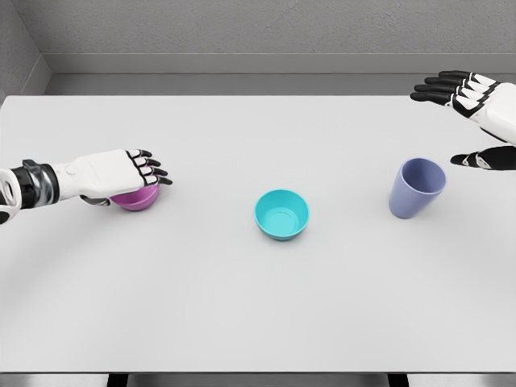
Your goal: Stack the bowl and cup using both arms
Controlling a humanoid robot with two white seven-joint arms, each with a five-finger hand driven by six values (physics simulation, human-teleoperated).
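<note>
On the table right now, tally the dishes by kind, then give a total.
Bowls: 2, a teal bowl and a pink bowl under the left hand
Cups: 1, a blue-purple cup near the right hand
Total: 3

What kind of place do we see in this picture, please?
Probably a simulated robot test room, not a home: a plain white tabletop against bare grey walls, holding only a teal bowl, a purple bowl and a lavender cup.
</note>
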